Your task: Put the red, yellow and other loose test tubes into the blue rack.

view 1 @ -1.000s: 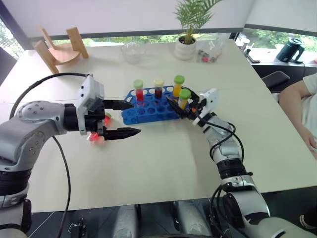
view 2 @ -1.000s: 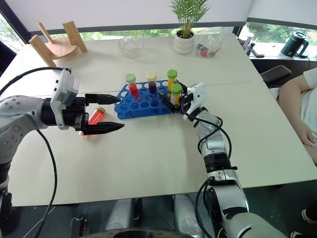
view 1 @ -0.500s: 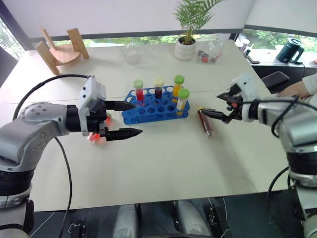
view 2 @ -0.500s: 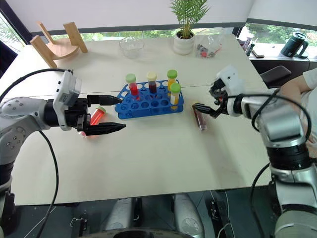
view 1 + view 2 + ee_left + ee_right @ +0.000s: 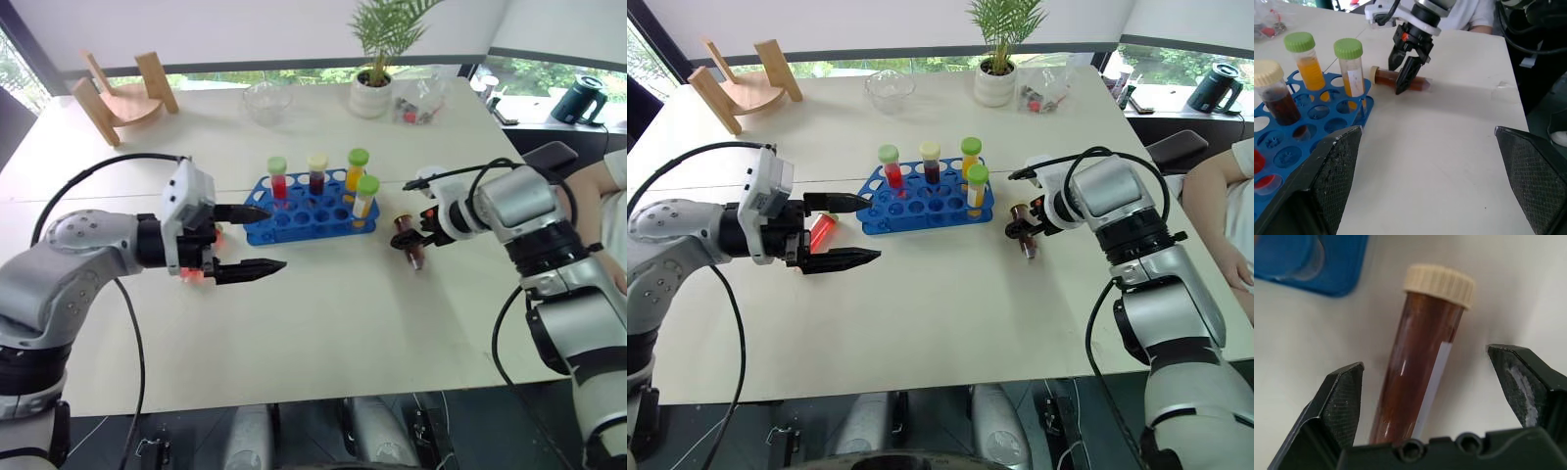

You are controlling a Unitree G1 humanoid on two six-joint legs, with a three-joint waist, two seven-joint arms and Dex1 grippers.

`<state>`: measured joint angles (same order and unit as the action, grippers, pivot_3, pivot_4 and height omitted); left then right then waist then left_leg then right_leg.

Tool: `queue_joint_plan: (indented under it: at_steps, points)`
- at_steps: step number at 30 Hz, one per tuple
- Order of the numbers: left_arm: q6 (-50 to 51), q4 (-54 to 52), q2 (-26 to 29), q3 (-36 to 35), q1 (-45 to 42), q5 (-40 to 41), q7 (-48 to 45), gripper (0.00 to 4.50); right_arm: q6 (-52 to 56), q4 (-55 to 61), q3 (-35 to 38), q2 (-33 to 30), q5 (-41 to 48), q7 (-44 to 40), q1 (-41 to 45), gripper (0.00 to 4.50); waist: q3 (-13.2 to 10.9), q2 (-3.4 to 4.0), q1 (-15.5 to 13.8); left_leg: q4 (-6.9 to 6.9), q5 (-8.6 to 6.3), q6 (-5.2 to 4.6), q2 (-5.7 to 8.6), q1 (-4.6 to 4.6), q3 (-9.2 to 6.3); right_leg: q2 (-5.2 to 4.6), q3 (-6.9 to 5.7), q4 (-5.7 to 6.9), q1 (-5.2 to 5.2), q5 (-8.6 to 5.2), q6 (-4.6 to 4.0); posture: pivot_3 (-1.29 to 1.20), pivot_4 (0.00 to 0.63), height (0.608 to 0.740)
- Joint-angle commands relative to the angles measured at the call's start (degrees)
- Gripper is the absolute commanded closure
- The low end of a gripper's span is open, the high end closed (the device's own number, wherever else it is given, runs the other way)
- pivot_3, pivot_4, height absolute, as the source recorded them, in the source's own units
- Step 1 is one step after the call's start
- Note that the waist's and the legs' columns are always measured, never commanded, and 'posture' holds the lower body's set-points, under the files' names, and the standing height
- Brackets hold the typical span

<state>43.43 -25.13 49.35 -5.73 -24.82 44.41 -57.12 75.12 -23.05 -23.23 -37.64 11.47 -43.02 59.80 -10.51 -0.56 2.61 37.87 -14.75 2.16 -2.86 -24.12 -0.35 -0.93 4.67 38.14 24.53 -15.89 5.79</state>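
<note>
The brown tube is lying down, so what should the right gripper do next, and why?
Probably close. The right gripper is open, with one finger on each side of the brown tube, which lies loose on the table beside the blue rack.

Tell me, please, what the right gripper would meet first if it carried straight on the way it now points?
Most likely the brown capped plastic test tube lying on the white table: the open right gripper points down at it, a finger on either side. How near it is remains unclear.
</note>
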Motion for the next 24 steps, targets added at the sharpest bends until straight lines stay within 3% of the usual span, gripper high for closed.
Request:
queue_joint_plan:
  at_steps: [1, 5, 7, 12, 14, 16, 19, 24]
  points:
    - [-0.1, -2.4, 0.7, -2.5, 0.3, 1.0, 0.9, 0.0, -4.4, -3.0, -2.1, 1.3, -2.5, -0.3, -0.2, 0.86, 0.0, -0.05, 0.1, 0.03, 0.0, 0.0, 0.0, 0.07, 0.0, 0.0, 0.0, 0.0, -0.07, 0.0, 0.0, 0.0, 0.15, 0.74]
    - [0.0, -2.7, 0.8, -2.8, 0.6, 1.1, 1.4, 0.0, -5.9, -3.9, -2.2, 2.5, -3.8, -1.2, -0.3, 2.91, 0.0, -0.08, 0.2, 0.07, 0.0, 0.0, 0.0, 0.22, 0.02, 0.01, 0.02, 0.01, -0.22, 0.0, 0.0, 0.0, 0.15, 0.74]
    - [-0.1, -2.6, 0.9, -3.0, 0.9, 1.1, 1.5, 0.0, -5.8, -2.2, -1.8, 2.5, -3.9, -1.8, -0.7, 3.68, 0.1, -0.13, 0.4, 0.07, 0.0, 0.0, -0.02, 0.32, 0.0, 0.04, 0.02, 0.03, -0.3, 0.0, 0.0, 0.0, 0.15, 0.74]
    - [-0.2, -1.9, 2.1, -4.5, 1.8, 0.9, 1.4, 0.0, -4.0, 20.0, 5.1, -4.0, 1.9, -5.9, -7.9, 3.69, 0.1, -0.11, 0.1, -0.02, 0.0, 0.0, -0.03, 0.31, -0.02, 0.04, 0.01, 0.03, -0.27, 0.0, -0.02, 0.0, 0.15, 0.74]
    - [-0.1, -1.5, 2.7, -5.3, 2.2, 1.0, 1.4, 0.0, -7.3, 32.8, 9.2, -7.2, 5.3, -8.4, -14.0, 3.69, 0.0, -0.06, -0.3, -0.06, -0.04, -0.06, -0.03, 0.15, -0.05, 0.04, -0.01, 0.02, -0.11, -0.01, -0.02, 0.0, 0.15, 0.74]
    - [0.0, -0.9, 3.3, -6.0, 2.4, 1.3, 1.1, 0.0, -13.7, 45.1, 16.4, -6.1, 10.4, -10.2, -21.6, 3.69, 0.0, -0.06, -0.4, -0.05, -0.05, -0.08, -0.03, -0.04, -0.08, 0.03, -0.05, -0.02, 0.02, -0.02, -0.02, 0.0, 0.15, 0.74]
    - [0.0, 0.1, 4.0, -6.2, 2.1, 1.1, 0.8, 0.0, -18.8, 51.9, 23.4, 4.6, 14.8, -3.8, -26.8, 3.69, 0.0, -0.12, 0.4, -0.01, -0.07, -0.11, -0.04, -0.09, -0.11, 0.04, -0.06, -0.03, 0.02, -0.02, 0.0, 0.0, 0.15, 0.74]
    - [0.5, 2.0, 4.8, -5.4, 0.5, 1.0, 0.0, 0.0, -41.4, 44.5, 19.6, 21.6, 8.7, 5.7, -31.2, 3.69, 0.0, -0.15, 0.7, 0.03, 0.0, 0.01, -0.04, 0.17, -0.08, 0.07, -0.02, 0.05, -0.16, 0.01, -0.04, 0.0, 0.15, 0.74]
